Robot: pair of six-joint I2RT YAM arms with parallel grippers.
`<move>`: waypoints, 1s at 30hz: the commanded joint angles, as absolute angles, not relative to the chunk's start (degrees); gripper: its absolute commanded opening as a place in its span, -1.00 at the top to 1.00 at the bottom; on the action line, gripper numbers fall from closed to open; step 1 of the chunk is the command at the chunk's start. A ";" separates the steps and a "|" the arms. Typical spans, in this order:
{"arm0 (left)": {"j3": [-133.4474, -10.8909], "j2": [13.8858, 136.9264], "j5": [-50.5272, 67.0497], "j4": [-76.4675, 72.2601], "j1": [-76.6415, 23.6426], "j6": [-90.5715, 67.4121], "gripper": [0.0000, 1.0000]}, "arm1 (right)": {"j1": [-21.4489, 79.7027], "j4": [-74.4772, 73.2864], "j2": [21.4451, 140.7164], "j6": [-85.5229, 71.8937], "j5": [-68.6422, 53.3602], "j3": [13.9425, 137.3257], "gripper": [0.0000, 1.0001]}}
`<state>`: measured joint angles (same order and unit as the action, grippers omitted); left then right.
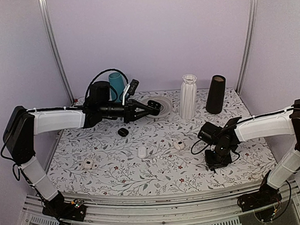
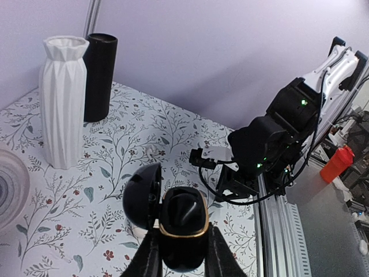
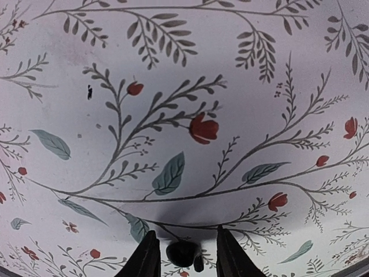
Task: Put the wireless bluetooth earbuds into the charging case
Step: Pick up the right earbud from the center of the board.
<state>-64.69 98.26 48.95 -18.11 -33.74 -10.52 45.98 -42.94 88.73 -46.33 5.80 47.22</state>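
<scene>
- The desk [image 1: 159, 178], printed with leaves and small red flowers, carries everything. The two arms reach over it from 6 o'clock.
- The white vase [image 1: 188, 96] and the black cylinder [image 1: 215, 94] stand side by side at about 12 to 1 o'clock, well apart from both hands.
- The left hand [image 1: 149, 109] hangs above the desk at about 11 o'clock and points toward 3 o'clock. Its fingers are clamped on the sides of the charging case.
- The charging case [image 2: 183, 222] is black with a gold rim and sits upright. Its lid stands open toward 9 o'clock in the left wrist view, mouth up. We cannot tell whether a bud already sits inside.
- The right hand [image 1: 217, 161] points straight down, close to the desk, at about 4 o'clock, with its fingers apart.
- The black earbud [image 3: 183, 253] lies between those fingers with a gap on each side, so we judge it straddled, not gripped. We cannot tell its long axis from here.
- The right hand is much the nearer to the bud, and from there the open case lies toward 10 o'clock. We judge the coming move to be a close, a lift and a carry that way.
</scene>
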 commanded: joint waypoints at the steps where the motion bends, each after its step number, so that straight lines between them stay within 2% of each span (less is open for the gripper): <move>1: -65.02 97.46 48.96 -18.56 -33.22 -9.88 1.00 | 47.20 -45.77 90.69 -45.23 7.99 49.84 0.34; 30: -64.38 97.16 48.96 -18.55 -33.22 -9.82 1.00 | 48.81 -44.88 92.42 -45.51 6.41 48.31 0.50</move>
<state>-64.69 98.26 48.95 -18.09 -33.74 -10.52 48.38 -45.91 91.57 -45.56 6.98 49.28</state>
